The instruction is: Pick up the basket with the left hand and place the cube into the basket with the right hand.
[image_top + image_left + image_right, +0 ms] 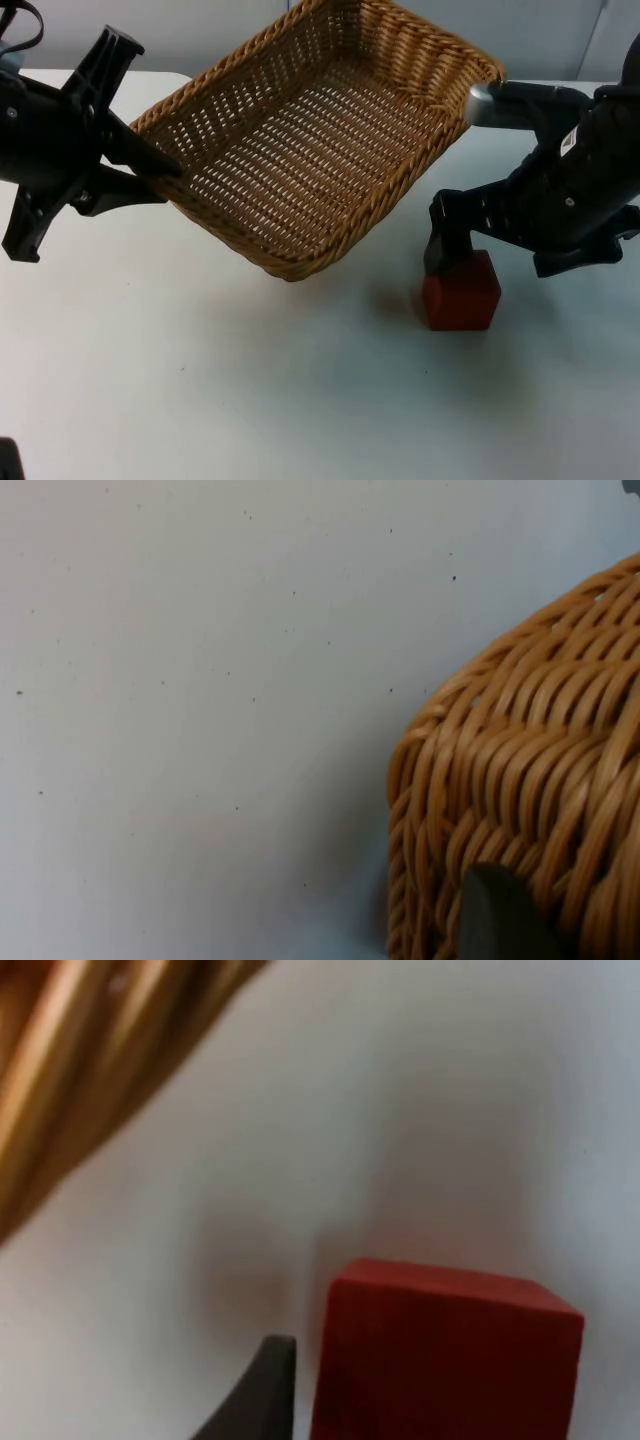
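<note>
The woven wicker basket (320, 140) hangs tilted above the white table (200, 380), and the left gripper (160, 175) has its fingers clamped on the rim at the basket's near left corner. In the left wrist view, the weave (530, 800) bulges right over a black fingertip (500, 915). The red cube (461, 292) is held above the table in the right gripper (452, 250), off the basket's near right side. That gripper's fingers are closed on the cube, one dark fingertip (255, 1390) just beside the cube's (445, 1355) face. No writing or label can be read on cube or basket.
</note>
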